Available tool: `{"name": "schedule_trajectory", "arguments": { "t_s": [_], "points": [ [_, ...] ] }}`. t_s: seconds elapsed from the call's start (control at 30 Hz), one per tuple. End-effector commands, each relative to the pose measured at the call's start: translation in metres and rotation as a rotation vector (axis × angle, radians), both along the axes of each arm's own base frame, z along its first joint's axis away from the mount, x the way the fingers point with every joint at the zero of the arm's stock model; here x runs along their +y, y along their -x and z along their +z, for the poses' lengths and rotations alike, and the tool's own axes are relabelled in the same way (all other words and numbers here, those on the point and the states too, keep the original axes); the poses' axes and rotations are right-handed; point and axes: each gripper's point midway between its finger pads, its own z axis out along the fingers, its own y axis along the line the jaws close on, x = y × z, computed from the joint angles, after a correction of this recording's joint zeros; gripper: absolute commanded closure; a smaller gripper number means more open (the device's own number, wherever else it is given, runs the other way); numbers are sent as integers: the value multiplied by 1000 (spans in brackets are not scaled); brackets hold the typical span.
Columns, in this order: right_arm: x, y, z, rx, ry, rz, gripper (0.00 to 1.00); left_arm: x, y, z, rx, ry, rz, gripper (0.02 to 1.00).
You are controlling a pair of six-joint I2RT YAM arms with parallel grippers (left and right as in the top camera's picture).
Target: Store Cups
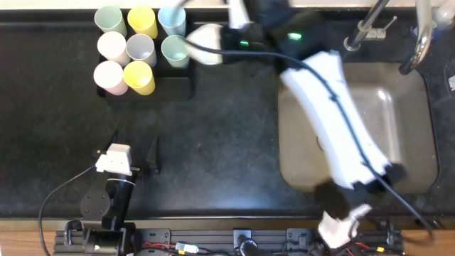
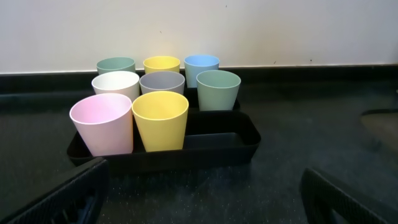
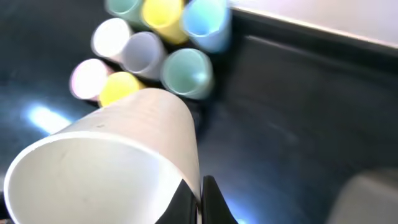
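Observation:
A black tray (image 1: 179, 88) at the back left of the dark counter holds several cups: green, yellow and blue at the back, white, grey and green in the middle, pink (image 1: 109, 77) and yellow (image 1: 139, 77) in front. The tray's front right slot (image 2: 217, 138) is bare. My right gripper (image 1: 222, 37) is shut on a white cup (image 1: 204, 34), lifted just right of the tray. In the right wrist view the white cup (image 3: 106, 162) hangs tilted above the tray's cups, with the gripper (image 3: 199, 194) on its rim. My left gripper (image 1: 135, 151) stands open near the front left, facing the tray (image 2: 161, 158).
A steel sink (image 1: 402, 99) takes up the right side of the counter, with a faucet (image 1: 370, 25) behind it. My right arm stretches diagonally over the sink. A wall runs behind the tray.

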Motion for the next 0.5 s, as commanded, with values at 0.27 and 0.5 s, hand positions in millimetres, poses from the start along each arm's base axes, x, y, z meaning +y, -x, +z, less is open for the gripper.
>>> {"name": "schedule_trajectory", "arguments": {
  "t_s": [0.27,0.5],
  "points": [
    [66,-11,-115,187,109,-35,958,-3,1,1,-10,-14,-19,18],
    [75,-14,-140,203,142,-56,958,-3,1,1,-10,-14,-18,20]
  ]
}}
